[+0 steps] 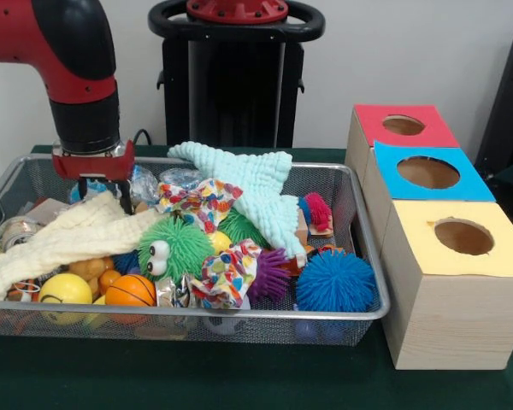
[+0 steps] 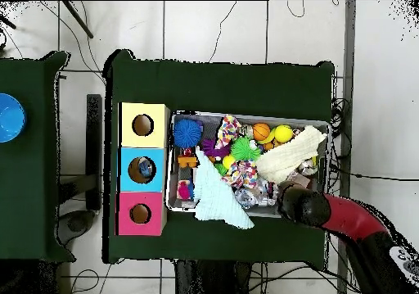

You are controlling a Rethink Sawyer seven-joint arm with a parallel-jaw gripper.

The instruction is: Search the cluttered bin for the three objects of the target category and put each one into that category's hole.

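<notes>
Three cloths look like the likeliest targets in the wire bin (image 1: 372, 256), though the category is not stated. Going left to right in the front view: the cream muslin cloth (image 1: 64, 241) lies draped across the bin's left end, just below the hand (image 1: 101, 190); that hand is parted, its fingers held wide apart. Next comes the patterned cloth (image 1: 201, 203) among the green googly-eyed ball (image 1: 173, 248) and the orange basketball (image 1: 130, 290), then the mint cloth (image 1: 256, 184) hanging over the far rim. All three should be light, limp and easy to snag, so pinching a raised fold near the middle seems best. Farther right sit the blue spiky ball (image 1: 334, 283) and the boxes on the green surface (image 1: 197, 376). Only the overhead view shows something already inside the blue box (image 2: 143, 169); only the front view shows how high the pile stands.
</notes>
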